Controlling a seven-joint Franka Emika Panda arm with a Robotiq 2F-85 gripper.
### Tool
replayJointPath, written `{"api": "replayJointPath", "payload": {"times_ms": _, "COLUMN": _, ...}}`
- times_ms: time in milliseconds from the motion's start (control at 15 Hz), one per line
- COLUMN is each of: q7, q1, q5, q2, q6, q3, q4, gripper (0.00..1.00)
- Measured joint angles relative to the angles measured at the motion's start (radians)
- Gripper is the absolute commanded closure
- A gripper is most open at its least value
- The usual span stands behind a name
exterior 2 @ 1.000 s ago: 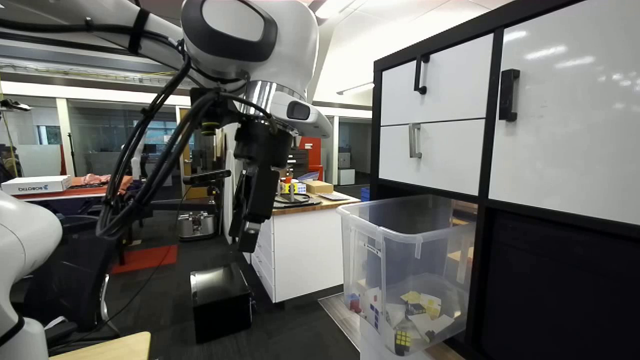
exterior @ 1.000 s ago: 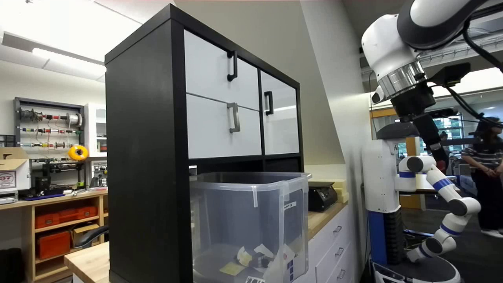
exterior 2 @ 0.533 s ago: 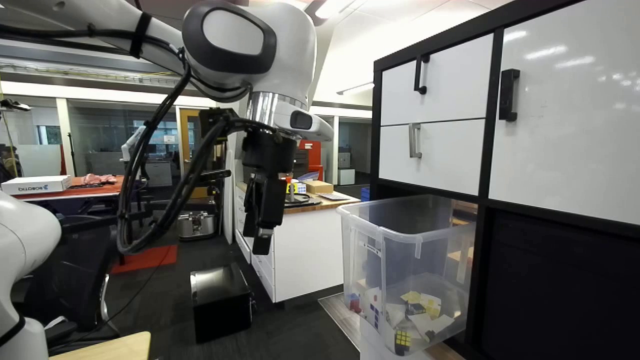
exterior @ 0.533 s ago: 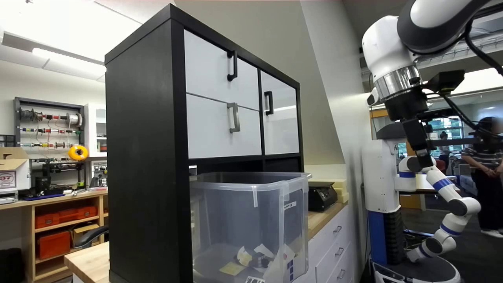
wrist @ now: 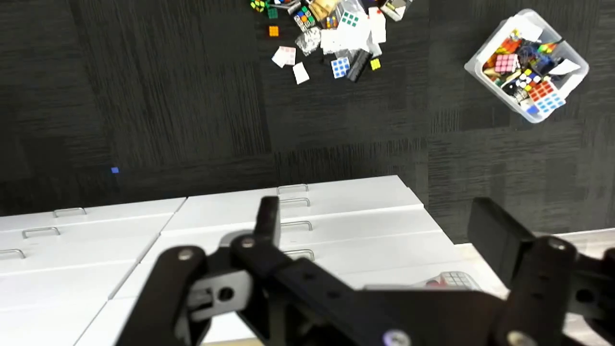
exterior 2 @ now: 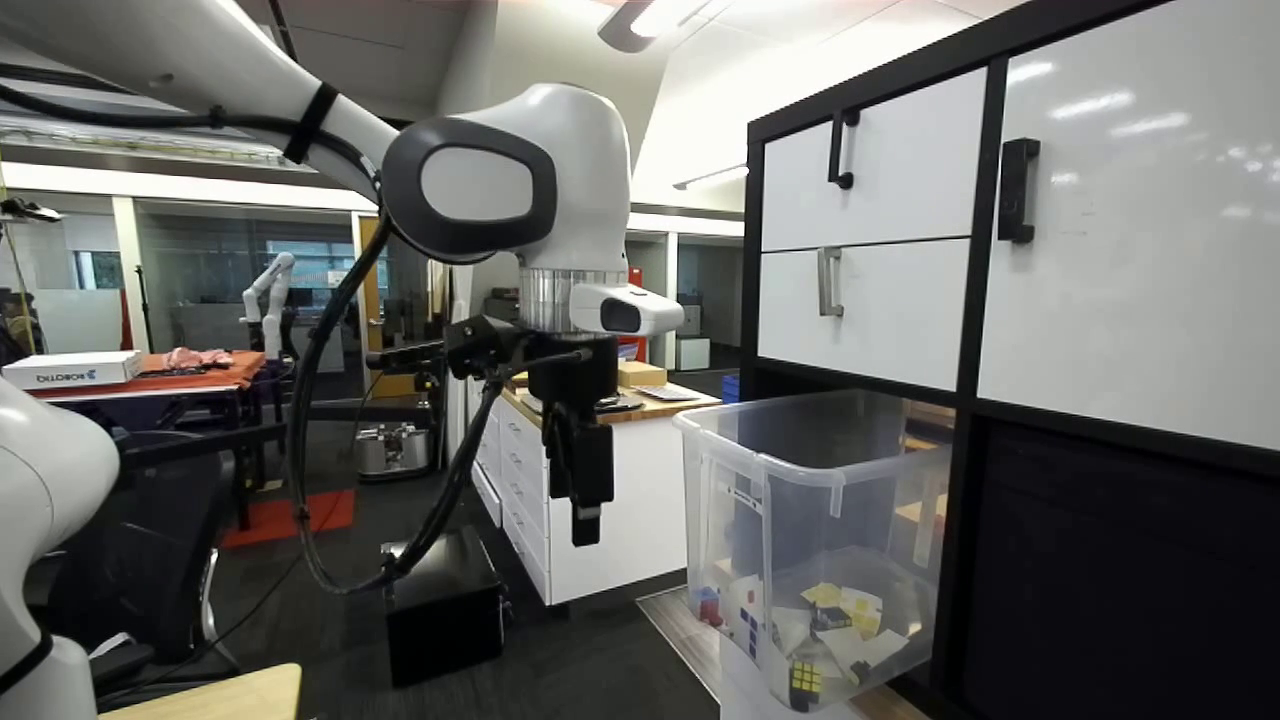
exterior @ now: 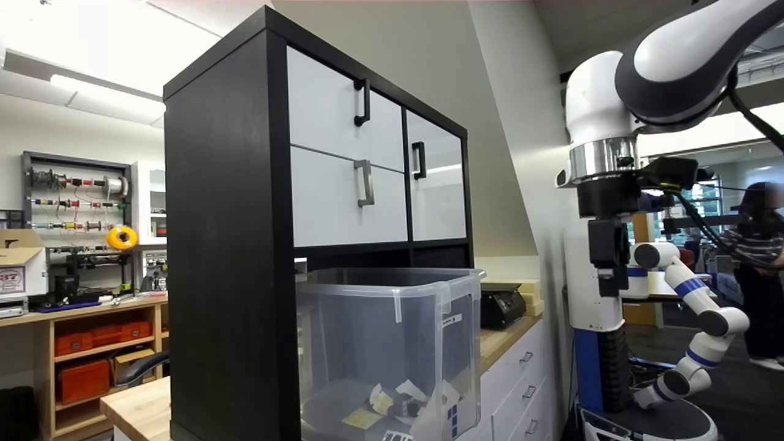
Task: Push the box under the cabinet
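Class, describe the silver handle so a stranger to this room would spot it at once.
Find the black-framed cabinet. In an exterior view, a white upper front and white lower front stand stacked above the clear box. The lower front bears the silver handle, while the upper handle and the door handle to the right are both black.

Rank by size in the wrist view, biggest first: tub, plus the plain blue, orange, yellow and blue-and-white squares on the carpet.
Tub
Blue-and-white square
Orange square and yellow square, too alike to rank
Plain blue square
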Motion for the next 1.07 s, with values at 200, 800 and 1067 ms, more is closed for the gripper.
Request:
{"api": "replayJointPath", "payload": {"times_ms": 200, "q7": 0.000, "q1": 0.015, "q5": 0.026, "q2": 0.049, "q6": 0.136, "q3": 0.009, "q4": -0.025, "gripper": 0.00}}
{"api": "replayJointPath", "payload": {"times_ms": 800, "q7": -0.001, "q1": 0.071, "q5": 0.066, "q2": 0.218, "q6": 0.459, "q3": 0.032, "q4": -0.020, "gripper": 0.00}}
{"api": "replayJointPath", "payload": {"times_ms": 1067, "q7": -0.004, "q1": 0.087, "q5": 0.084, "q2": 0.291, "q6": 0.524, "q3": 0.032, "q4": 0.019, "gripper": 0.00}}
